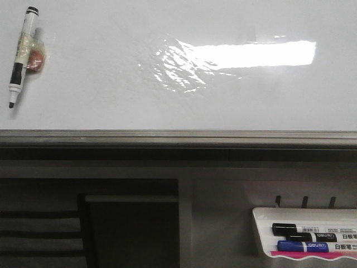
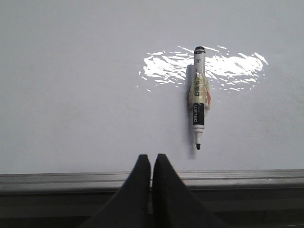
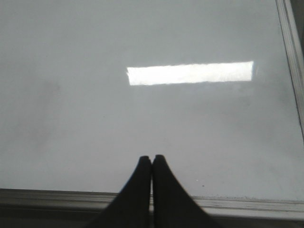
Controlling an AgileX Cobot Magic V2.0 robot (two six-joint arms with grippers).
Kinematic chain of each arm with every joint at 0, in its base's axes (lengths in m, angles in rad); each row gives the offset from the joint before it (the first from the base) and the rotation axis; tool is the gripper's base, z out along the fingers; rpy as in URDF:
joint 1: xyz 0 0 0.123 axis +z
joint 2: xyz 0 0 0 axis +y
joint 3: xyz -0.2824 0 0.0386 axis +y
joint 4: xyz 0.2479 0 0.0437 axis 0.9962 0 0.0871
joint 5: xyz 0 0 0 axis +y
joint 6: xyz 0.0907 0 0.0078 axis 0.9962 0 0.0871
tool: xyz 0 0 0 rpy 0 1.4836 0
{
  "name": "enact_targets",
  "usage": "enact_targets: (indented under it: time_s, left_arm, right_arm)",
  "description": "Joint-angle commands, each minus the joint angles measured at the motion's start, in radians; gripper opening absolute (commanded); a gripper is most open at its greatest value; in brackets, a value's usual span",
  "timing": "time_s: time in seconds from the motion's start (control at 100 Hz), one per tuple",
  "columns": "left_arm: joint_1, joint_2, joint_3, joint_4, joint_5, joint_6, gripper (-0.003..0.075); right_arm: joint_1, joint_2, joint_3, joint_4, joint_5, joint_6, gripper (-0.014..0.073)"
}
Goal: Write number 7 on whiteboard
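Note:
The whiteboard (image 1: 167, 106) is a large glossy white surface with a bright light reflection and a grey edge rail (image 1: 178, 135). No number 7 shows on it. A black-tipped marker (image 1: 22, 53), wrapped in tape with a reddish lump, lies on the board at the far left, tip toward the rail. It also shows in the left wrist view (image 2: 199, 97). My left gripper (image 2: 151, 159) is shut and empty, over the rail, a little to the side of the marker's tip. My right gripper (image 3: 152, 159) is shut and empty over the board's near edge. Neither gripper shows in the front view.
A small white marker tray (image 1: 262, 234) hangs below the rail at the right and holds two black markers (image 1: 304, 229) and a blue marker (image 1: 312, 245). Dark shelving sits under the board at the left. The board's side rail (image 3: 292, 61) shows in the right wrist view.

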Motion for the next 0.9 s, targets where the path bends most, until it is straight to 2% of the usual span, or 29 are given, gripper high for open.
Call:
enact_targets:
  time_s: [0.0, 0.89]
  left_arm:
    - [0.003, -0.029, 0.035, -0.009, -0.078, -0.005, -0.002]
    - [0.003, -0.029, 0.035, -0.009, -0.099, -0.005, -0.002]
  right_arm:
    - [-0.006, -0.018, 0.03, -0.013, -0.087, 0.0, -0.0071]
    - [-0.006, -0.018, 0.03, -0.013, -0.11, 0.0, -0.0071]
